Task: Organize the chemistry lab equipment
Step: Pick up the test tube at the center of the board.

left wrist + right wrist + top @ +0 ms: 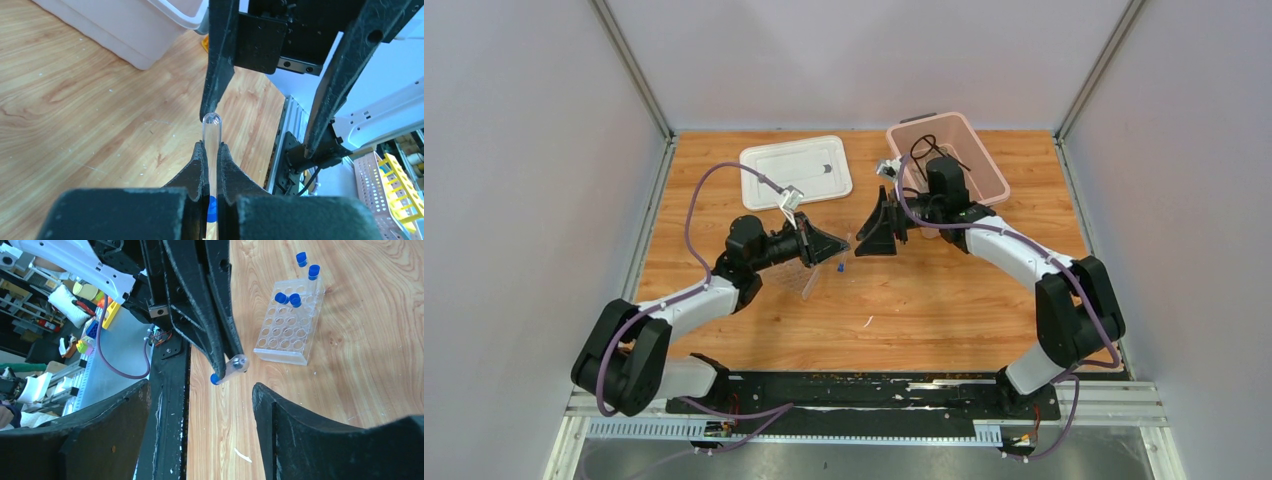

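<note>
Left gripper [211,150] pinched a blue-capped tube [211,131] over the tabletop's [944,310] middle, its round end close to one finger of the wide-open right gripper [201,385], which might knock it loose.

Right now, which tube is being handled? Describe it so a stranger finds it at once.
Look at the middle of the wooden table. There the left gripper is shut on one clear, blue-capped tube; its neighbours stand in the clear rack.
</note>
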{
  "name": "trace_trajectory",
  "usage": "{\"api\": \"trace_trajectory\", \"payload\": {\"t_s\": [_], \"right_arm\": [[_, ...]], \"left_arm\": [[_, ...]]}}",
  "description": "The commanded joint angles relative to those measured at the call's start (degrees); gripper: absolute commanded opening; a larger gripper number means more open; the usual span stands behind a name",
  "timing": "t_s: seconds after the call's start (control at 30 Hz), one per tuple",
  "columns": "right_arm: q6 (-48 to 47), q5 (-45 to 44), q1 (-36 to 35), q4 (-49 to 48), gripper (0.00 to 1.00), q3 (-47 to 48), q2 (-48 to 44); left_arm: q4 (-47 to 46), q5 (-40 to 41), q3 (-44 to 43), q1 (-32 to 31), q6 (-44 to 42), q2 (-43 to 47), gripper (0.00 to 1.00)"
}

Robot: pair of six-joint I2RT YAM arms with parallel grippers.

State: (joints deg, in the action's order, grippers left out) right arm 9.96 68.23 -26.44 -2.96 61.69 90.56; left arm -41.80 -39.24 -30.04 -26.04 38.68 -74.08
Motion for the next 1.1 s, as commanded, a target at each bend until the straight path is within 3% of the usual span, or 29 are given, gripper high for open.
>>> {"api": "trace_trajectory", "payload": {"t_s": [0.0, 0.23, 0.83, 1.07], "right_arm": [[3.67, -0.90, -0.15, -3.19, 0.71, -0.04, 0.54], [4.92, -0.53, -0.28, -3.04, 0.56, 0.43, 1.75], [6.67, 0.85, -0.44, -2.41, 0.29, 1.41, 3.21], [6.94, 1.03, -0.46, -2.40, 0.29, 1.50, 3.57]], "left_arm": [[-3.45, -1.01, 1.07, -0.99, -0.67, 1.90, 0.00], [-3.79, -1.21, 1.12, -2.71, -0.31, 2.37, 0.00], [-3.46, -1.28, 0.69, -4.36, -0.84, 1.32, 0.00], [-3.57, -1.54, 0.59, -4.85, -0.88, 0.97, 0.00]]}}
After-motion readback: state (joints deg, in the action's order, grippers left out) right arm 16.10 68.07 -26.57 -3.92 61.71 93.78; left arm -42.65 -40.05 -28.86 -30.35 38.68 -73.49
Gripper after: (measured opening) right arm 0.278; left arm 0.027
